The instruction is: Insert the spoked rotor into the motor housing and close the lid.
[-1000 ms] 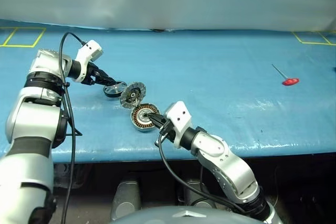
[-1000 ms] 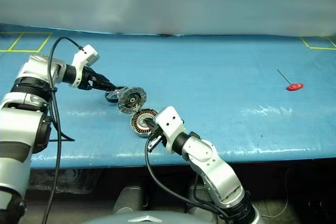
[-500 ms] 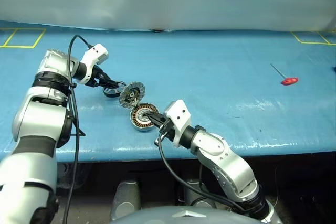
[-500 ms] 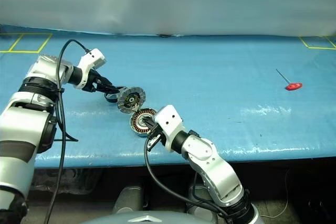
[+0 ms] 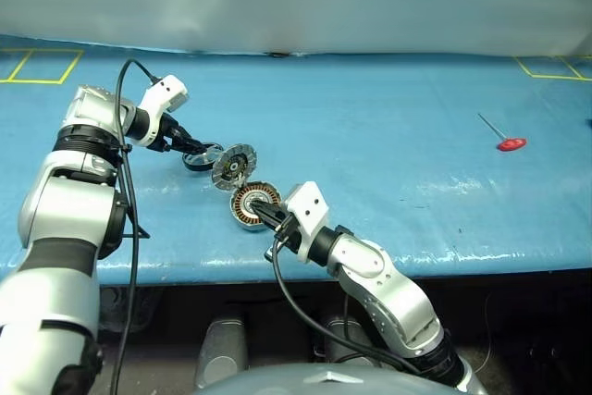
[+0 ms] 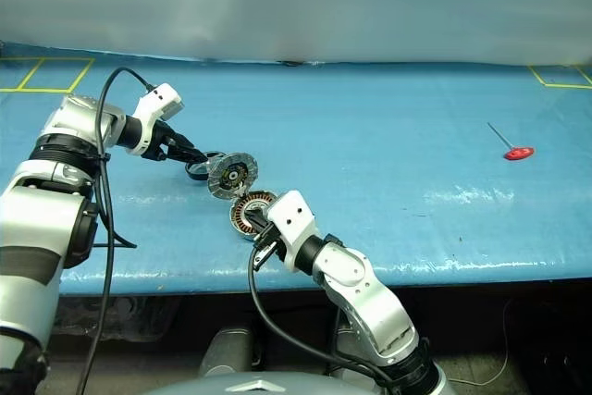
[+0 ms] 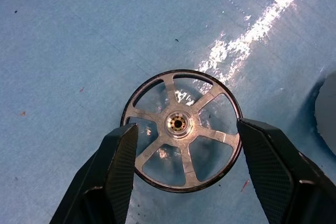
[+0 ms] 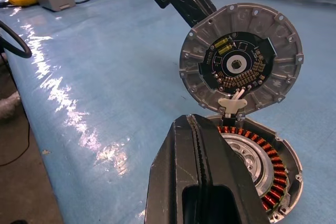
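On the blue table [image 5: 398,108], largest item first:
Table: lying under every part, its near edge running across the head views.
Left pincer [image 7: 181,145]: standing part open, one finger [image 7: 113,166] at each side of the wheel's rim; whether the fingers are touching the rim cannot be told.
Right pincer [image 5: 262,211]: pressing shut, holding nothing, its tip sitting over the cup's middle.
Lid [image 5: 234,166]: standing open on its hinge, tilting up, ribbed inner face turning toward the robot.
Motor housing [image 5: 252,203]: lying flat near the front edge, mouth facing up, copper windings showing.
Spoked rotor [image 7: 182,129]: lying flat, hub axis pointing up, just beyond the lid to the left.
Progress: judging from this, nothing is finished yet; lifting, inserting and closing are all remaining.
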Available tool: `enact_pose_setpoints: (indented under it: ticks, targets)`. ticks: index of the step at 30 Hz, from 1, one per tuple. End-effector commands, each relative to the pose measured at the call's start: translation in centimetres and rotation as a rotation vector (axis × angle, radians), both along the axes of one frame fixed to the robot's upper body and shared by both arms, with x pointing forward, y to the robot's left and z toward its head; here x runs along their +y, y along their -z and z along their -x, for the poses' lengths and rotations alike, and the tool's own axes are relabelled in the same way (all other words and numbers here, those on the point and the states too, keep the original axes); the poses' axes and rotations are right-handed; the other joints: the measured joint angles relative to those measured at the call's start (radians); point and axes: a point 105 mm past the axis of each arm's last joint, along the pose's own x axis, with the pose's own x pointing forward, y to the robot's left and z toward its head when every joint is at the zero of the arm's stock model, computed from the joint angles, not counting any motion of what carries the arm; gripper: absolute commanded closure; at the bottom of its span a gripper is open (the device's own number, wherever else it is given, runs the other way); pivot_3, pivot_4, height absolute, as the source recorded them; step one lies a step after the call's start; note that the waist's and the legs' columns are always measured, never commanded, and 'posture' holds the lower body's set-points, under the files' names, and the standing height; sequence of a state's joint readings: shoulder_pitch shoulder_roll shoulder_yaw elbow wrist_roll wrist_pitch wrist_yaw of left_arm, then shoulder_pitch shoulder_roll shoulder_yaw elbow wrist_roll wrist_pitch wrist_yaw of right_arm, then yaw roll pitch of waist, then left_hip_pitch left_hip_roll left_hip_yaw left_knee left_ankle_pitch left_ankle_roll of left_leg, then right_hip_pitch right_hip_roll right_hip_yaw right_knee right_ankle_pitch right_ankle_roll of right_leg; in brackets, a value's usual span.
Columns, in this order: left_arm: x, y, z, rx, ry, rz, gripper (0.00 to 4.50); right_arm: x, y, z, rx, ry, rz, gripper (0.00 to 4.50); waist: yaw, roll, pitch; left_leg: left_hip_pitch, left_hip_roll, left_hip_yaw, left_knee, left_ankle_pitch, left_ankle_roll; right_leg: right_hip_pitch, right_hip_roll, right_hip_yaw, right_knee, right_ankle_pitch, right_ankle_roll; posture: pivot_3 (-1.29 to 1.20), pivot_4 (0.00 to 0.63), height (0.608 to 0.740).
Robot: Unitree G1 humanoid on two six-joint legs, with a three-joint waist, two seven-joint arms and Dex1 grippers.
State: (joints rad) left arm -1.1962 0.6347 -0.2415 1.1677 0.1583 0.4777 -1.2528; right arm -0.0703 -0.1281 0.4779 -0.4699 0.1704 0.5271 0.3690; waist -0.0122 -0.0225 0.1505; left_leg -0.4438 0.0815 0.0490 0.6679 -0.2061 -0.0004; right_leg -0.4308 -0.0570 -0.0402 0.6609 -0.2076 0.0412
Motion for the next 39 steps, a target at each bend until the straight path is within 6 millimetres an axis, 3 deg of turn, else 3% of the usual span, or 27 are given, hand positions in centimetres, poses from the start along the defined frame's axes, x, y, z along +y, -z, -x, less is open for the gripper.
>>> enact_pose_setpoints:
  ticks: [1,23,39]
  targets:
    - [0.0,-0.7,-0.2,-0.018,0.002,-0.008,1.24,0.3,-1.3,0.0,-0.046,0.002,-0.047,4.5,0.0,0.0,0.0,0.0,0.0,0.0,0.0,0.0,0.0,0.0,0.0,0.0,0.0,0.0,0.0,0.0,0.15,0.74]
    - [-1.3,-0.4,-0.7,-0.024,0.029,-0.029,1.24,0.3,-1.4,-0.2,-0.046,0.033,-0.066,4.5,0.0,0.0,0.0,0.0,0.0,0.0,0.0,0.0,0.0,0.0,0.0,0.0,0.0,0.0,0.0,0.0,0.15,0.74]
    - [-0.7,2.0,-0.1,0.034,0.007,-0.065,1.24,-0.1,-1.3,-0.2,-0.042,0.051,-0.065,4.5,0.001,0.0,0.0,0.0,0.0,0.0,0.0,0.0,0.0,0.0,0.0,0.0,0.0,0.0,0.0,0.0,0.15,0.74]
